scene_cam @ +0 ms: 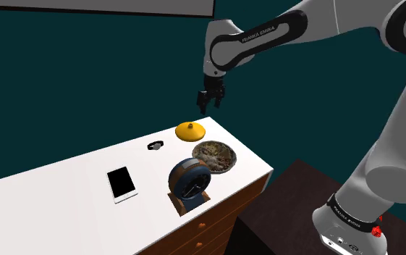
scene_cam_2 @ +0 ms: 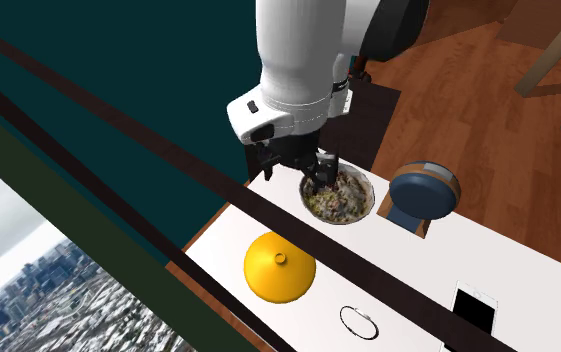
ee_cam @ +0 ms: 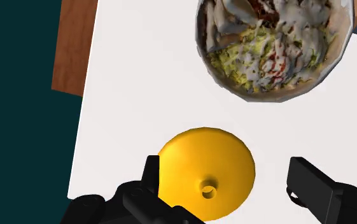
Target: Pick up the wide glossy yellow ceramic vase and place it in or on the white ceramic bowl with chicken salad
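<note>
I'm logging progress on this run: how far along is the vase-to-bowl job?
Done: nothing so far. The yellow vase sits on the white countertop beside the bowl of chicken salad, not in it. In hand: the gripper hangs above the vase with its fingers open, not touching it. Left: descend, close on the vase, lift it, carry it to the bowl and release.

vase [scene_cam: 191, 131] beside bowl [scene_cam: 216, 156]
</note>
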You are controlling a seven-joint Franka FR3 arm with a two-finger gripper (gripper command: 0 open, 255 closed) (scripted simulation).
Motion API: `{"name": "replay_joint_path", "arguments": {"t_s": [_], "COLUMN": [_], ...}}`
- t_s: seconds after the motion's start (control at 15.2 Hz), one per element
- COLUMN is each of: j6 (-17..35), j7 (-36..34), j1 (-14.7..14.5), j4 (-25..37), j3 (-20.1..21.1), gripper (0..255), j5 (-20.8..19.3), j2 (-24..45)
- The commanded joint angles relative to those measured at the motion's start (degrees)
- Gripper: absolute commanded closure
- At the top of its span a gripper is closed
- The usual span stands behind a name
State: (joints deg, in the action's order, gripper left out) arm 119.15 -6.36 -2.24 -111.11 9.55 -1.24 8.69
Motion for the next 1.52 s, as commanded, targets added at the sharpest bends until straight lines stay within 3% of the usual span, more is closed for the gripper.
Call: {"name": "replay_joint_path", "arguments": {"t_s": [0.0,0.53,1.06,1.45], "j6": [0.82,-0.41,4.06,4.06], "j7": [-0.91,-3.11,-3.43,-3.43], "j1": [-0.54,-3.64,-3.7,-3.7], "j4": [4.25,23.41,21.51,21.53], "j3": [0.02,-0.98,-1.33,-1.34], "gripper": [0,0,0,0], "j5": [-1.52,-6.06,-6.56,-6.56], "j2": [5.09,23.11,25.7,25.72]}}
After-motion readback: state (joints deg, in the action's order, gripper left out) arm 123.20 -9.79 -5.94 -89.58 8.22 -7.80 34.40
